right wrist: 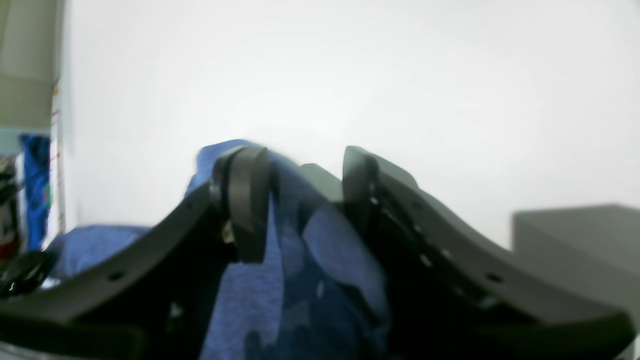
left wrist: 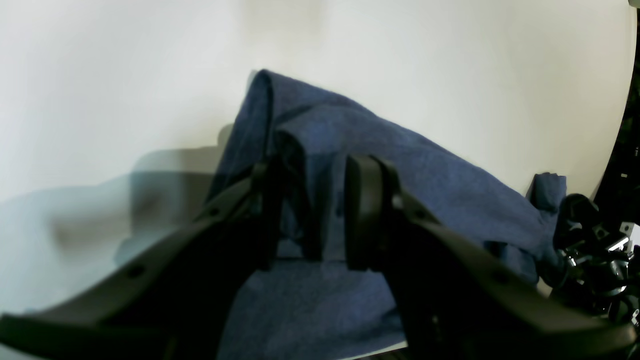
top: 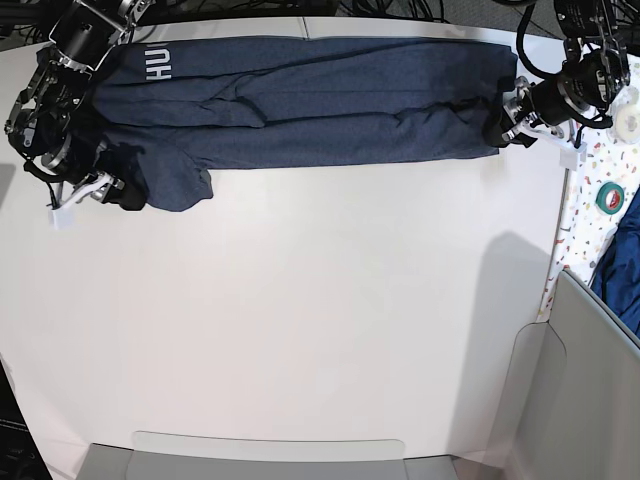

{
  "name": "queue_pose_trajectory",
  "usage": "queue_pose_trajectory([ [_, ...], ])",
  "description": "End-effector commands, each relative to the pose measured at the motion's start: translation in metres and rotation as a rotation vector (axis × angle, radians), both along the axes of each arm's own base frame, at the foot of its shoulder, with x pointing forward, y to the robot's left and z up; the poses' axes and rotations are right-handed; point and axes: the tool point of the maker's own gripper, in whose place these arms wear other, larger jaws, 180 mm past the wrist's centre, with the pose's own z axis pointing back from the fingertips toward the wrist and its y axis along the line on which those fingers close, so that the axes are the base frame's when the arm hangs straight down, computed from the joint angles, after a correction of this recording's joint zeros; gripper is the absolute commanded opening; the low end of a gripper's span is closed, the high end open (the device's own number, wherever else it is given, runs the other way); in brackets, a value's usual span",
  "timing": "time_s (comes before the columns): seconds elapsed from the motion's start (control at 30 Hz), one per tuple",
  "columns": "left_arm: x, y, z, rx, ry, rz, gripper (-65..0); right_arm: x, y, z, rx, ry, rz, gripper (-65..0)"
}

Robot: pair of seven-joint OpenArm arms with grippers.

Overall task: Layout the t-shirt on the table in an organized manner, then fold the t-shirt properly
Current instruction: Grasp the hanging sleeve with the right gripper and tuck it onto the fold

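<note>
The navy t-shirt (top: pixel 300 110) lies stretched in a long folded band along the far edge of the white table (top: pixel 300 320), with white letters "HU" (top: pixel 160 65) showing at its left end. My left gripper (top: pixel 497 128) is part open at the shirt's right end; in the left wrist view its fingers (left wrist: pixel 367 210) stand apart around a fold of the t-shirt (left wrist: pixel 380 150). My right gripper (top: pixel 122 195) is closing on the shirt's lower left corner; in the right wrist view the t-shirt (right wrist: pixel 250 300) sits bunched between its fingers (right wrist: pixel 247 200).
A speckled strip (top: pixel 600 230) runs along the table's right side with a green tape roll (top: pixel 610 196) and a white roll (top: pixel 630 120). Grey panels stand at the front edge (top: pixel 270 455) and the right front (top: pixel 590 380). Cables lie behind the table.
</note>
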Motion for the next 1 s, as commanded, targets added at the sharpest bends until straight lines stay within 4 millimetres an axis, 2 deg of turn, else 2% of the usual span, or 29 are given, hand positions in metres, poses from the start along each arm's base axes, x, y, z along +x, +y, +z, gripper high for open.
queue_pose_trajectory([
  [0.0, 0.005, 0.003, 0.008, 0.006, -0.021, -0.007, -44.0, -0.01, 0.002, -0.007, -0.03, 0.055, 0.053, -47.3],
  [0.1, 0.005, 0.003, 0.008, 0.006, -0.021, -0.007, -44.0, -0.009, 0.007, 0.001, 0.001, 0.025, 0.074, -63.3],
  [0.13, 0.005, 0.003, 0.008, 0.006, -0.021, -0.007, -44.1, -0.008, 0.008, 0.004, 0.01, 0.015, 0.08, -65.0],
  [0.2, 0.005, 0.003, 0.008, 0.007, -0.024, -0.005, -44.1, -0.004, 0.012, 0.017, 0.03, -0.031, 0.098, -65.0],
  [0.33, 0.005, 0.003, 0.008, 0.008, -0.026, -0.004, -44.1, -0.011, 0.017, 0.048, 0.005, -0.135, 0.13, -64.7],
  [0.43, 0.005, 0.002, 0.007, 0.005, -0.024, -0.005, -44.1, -0.018, 0.026, 0.07, -0.052, -0.199, 0.171, -64.7],
  [0.53, 0.006, 0.001, 0.007, 0.003, -0.025, -0.006, -44.1, -0.029, 0.034, 0.083, -0.112, -0.234, 0.211, -64.7],
  [0.77, 0.006, 0.001, 0.007, 0.005, -0.025, -0.005, -44.1, -0.059, 0.061, 0.095, -0.193, -0.254, 0.327, -64.5],
  [0.97, 0.006, 0.001, 0.007, 0.005, -0.025, -0.005, -44.1, -0.08, 0.091, 0.086, -0.186, -0.216, 0.455, -64.4],
])
